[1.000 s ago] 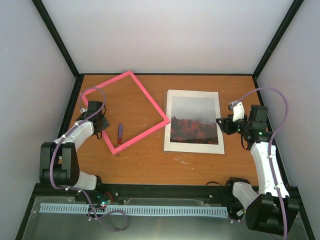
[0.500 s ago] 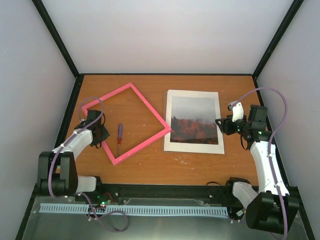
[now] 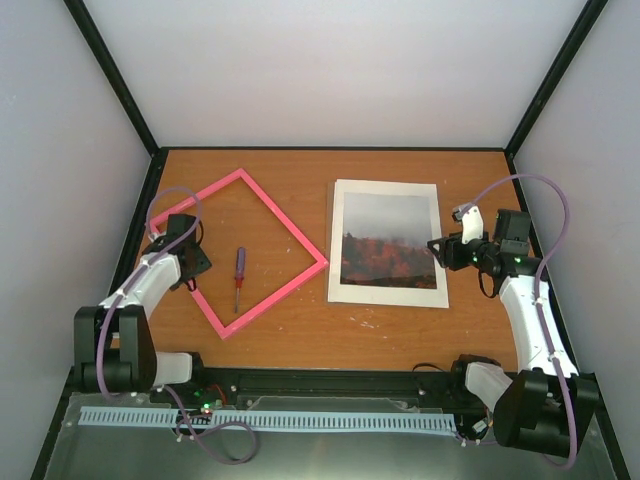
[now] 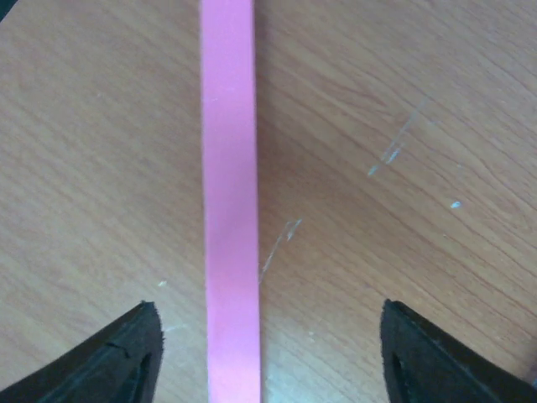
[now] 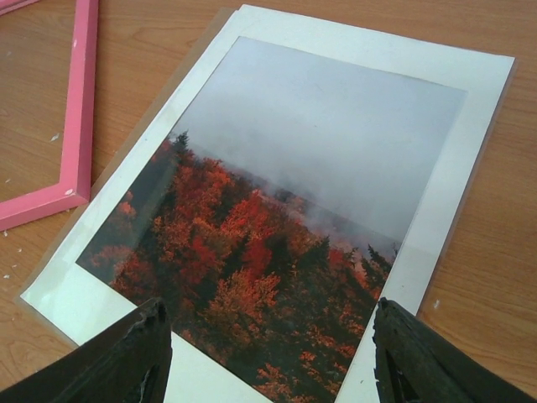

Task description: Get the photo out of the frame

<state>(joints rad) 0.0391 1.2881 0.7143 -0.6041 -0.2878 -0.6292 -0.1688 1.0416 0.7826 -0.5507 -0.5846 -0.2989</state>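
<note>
The photo (image 3: 388, 240), grey sky over red-orange trees, lies flat on a white sheet (image 3: 385, 293) at the table's right of centre, outside the frame. Empty and tilted like a diamond, the pink frame (image 3: 283, 218) lies flat on the left. My left gripper (image 3: 190, 262) hangs open over the frame's left side. In the left wrist view the pink bar (image 4: 229, 210) runs between the spread fingers (image 4: 117, 357) without touching them. My right gripper (image 3: 440, 247) is open at the photo's right edge, and in its wrist view the photo (image 5: 285, 218) fills the space ahead of the gripper (image 5: 268, 353).
A small screwdriver (image 3: 238, 277) with a purple and red handle lies on the wood inside the pink frame. A brown board edge (image 5: 138, 126) shows under the white sheet (image 5: 453, 193). The frame's corner (image 5: 67, 197) lies just left of the sheet. Walls enclose the table.
My left gripper has opened and let go of the pink frame. Before that the frame slid left and down to lie flat on the table. The right arm has hardly moved.
</note>
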